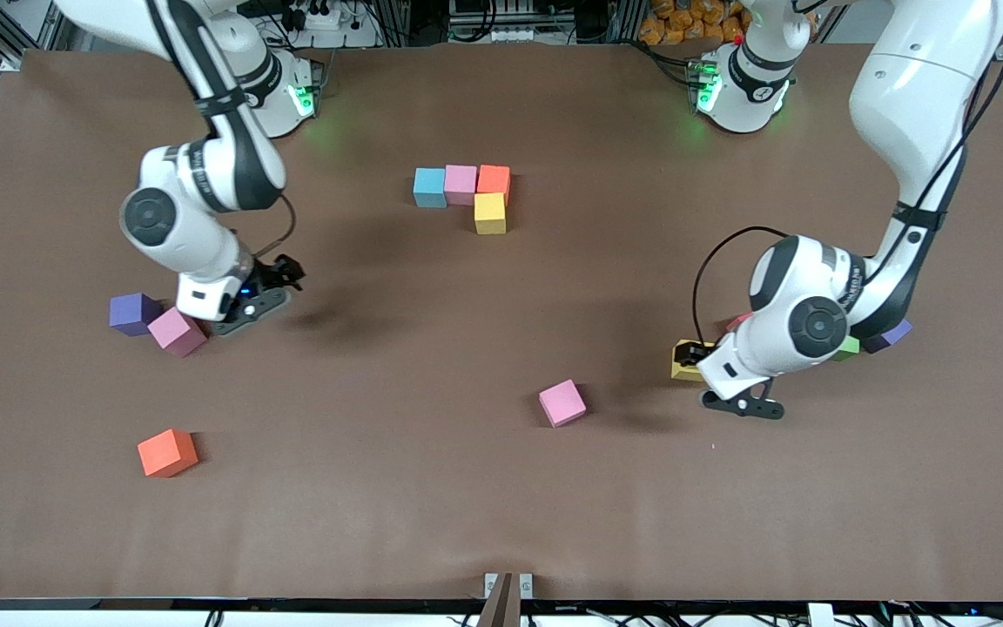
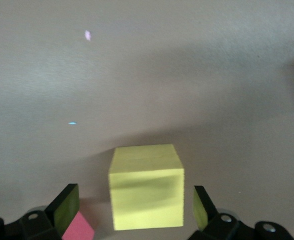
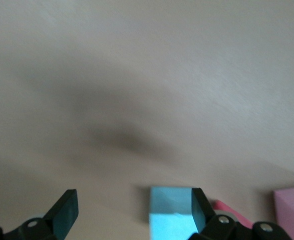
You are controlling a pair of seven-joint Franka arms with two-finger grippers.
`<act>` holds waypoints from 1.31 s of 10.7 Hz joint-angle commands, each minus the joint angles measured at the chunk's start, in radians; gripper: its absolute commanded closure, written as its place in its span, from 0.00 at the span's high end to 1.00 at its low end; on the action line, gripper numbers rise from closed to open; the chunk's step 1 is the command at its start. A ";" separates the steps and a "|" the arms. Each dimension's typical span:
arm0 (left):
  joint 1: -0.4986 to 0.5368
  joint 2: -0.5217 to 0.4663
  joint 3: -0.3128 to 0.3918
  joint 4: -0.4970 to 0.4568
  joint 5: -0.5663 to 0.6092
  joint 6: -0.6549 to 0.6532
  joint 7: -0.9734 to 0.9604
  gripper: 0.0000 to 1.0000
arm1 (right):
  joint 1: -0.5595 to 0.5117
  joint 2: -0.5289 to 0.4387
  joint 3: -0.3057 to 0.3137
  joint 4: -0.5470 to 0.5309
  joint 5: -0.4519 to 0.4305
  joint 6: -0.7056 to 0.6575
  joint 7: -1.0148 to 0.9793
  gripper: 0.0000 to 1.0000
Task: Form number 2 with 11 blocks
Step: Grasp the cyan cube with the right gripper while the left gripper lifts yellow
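My left claw (image 2: 131, 210) is open wide, its fingers (image 2: 65, 207) straddling a yellow block (image 2: 145, 186) without touching it. My right claw (image 3: 131, 210) is open over a blue block (image 3: 171, 212). On the bench (image 1: 501, 488), four blocks (image 1: 463, 194) form the start of the number 2.

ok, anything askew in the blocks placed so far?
Nothing stands out. Blue, pink and orange cubes sit flush in a row, yellow cube squarely against the orange one, nearer the camera. Loose cubes lie scattered, none damaged.
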 commanded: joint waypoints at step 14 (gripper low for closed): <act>-0.081 -0.090 -0.025 0.018 0.007 -0.147 -0.183 0.00 | -0.100 0.053 0.018 -0.153 0.082 0.147 -0.096 1.00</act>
